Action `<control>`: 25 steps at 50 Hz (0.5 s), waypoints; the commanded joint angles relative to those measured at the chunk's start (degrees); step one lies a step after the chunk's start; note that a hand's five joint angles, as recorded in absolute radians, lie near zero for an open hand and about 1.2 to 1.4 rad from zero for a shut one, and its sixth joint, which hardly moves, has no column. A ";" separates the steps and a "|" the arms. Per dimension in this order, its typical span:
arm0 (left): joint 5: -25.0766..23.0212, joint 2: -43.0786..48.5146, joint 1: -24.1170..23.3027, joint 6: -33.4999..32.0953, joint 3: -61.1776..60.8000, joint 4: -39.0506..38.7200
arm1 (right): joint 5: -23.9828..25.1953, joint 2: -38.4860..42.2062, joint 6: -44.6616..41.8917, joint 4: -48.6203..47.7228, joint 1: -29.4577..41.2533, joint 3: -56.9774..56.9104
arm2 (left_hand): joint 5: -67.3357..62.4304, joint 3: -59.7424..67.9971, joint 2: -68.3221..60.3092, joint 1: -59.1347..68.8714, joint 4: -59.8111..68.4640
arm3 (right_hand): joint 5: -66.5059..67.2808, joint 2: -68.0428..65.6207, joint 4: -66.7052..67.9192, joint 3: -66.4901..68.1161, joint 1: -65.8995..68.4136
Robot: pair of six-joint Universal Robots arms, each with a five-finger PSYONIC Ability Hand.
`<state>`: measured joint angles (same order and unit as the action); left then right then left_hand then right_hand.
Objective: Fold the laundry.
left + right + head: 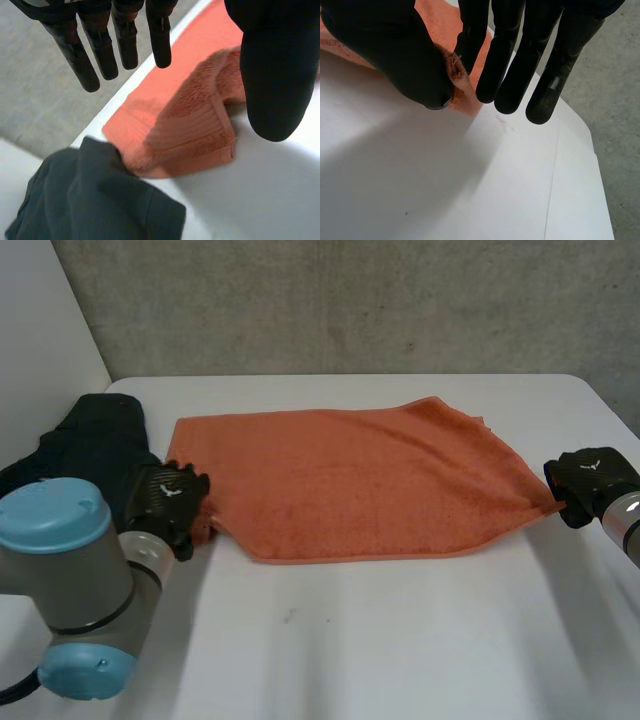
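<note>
An orange towel (360,480) lies spread flat across the middle of the white table. My left hand (168,502) hovers at the towel's left near corner (200,145); its fingers (125,40) are straight and apart from the thumb (272,70), holding nothing. At the towel's right near corner (462,87) my right hand (585,480) pinches the cloth between thumb (395,50) and fingers (507,55), just above the table.
A dark green garment (90,440) lies bunched at the table's left edge, beside and partly under my left hand; it also lies next to the towel corner as dark cloth (95,200). Bare table (400,640) stretches in front of the towel.
</note>
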<state>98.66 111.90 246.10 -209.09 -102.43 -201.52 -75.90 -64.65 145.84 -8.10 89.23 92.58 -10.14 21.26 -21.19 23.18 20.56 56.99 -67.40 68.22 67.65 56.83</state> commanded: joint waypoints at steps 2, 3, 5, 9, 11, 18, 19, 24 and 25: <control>0.66 -1.77 2.62 16.24 -0.49 2.62 | 0.22 0.05 0.32 -1.04 -0.02 0.23 | -2.18 1.06 -1.14 -0.86 1.77 | 13.01 -12.60 11.78 12.35 23.17; 0.49 -1.42 3.15 18.78 0.12 3.85 | 0.22 -0.04 0.32 -1.22 -0.02 0.32 | -2.51 1.40 -1.47 -0.52 2.10 | 13.01 -12.60 11.78 12.35 23.17; 0.40 -1.24 3.59 21.17 1.00 5.08 | 0.57 -0.13 0.32 -1.83 -0.02 0.58 | -3.52 2.40 -2.48 0.48 3.11 | 13.01 -12.60 11.78 12.35 23.17; 0.40 0.69 3.94 25.92 3.55 7.81 | 0.75 -0.30 0.32 -2.27 -0.02 1.20 | -4.87 3.75 -3.83 1.83 4.46 | 13.01 -12.60 11.78 12.35 23.17; 0.31 2.44 3.94 28.81 4.95 8.95 | 0.75 -0.39 0.32 -2.27 -0.02 1.46 | -5.04 3.92 -4.00 2.00 4.62 | 13.01 -12.60 11.78 12.35 23.17; -2.15 5.35 3.15 33.92 7.86 9.48 | 0.84 -0.39 0.23 -2.27 -0.02 2.26 | -5.21 4.09 -4.17 2.17 4.79 | 13.01 -12.60 11.78 12.35 23.17; -2.76 5.96 2.89 34.27 8.82 9.48 | 0.84 -0.39 0.23 -2.27 -0.02 2.26 | -5.38 4.26 -4.33 2.34 4.96 | 13.01 -12.60 11.78 12.35 23.17; -2.42 9.65 2.28 34.45 12.25 8.87 | 0.58 -0.56 0.32 -2.36 0.07 2.96 | -8.56 7.44 -7.52 5.52 8.15 | -34.06 34.47 -35.28 -34.71 -23.90; -2.24 10.44 2.10 34.54 13.04 8.87 | 0.57 -0.57 0.32 -2.36 0.07 3.05 | -9.57 8.45 -8.53 6.54 9.16 | -39.20 39.61 -40.42 -39.85 -29.04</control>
<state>96.46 117.77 249.21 -174.87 -93.77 -191.88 -75.09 -65.05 146.10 -10.41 89.21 94.87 -11.14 21.45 -21.37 23.23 20.74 55.89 -66.36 67.12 66.55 55.13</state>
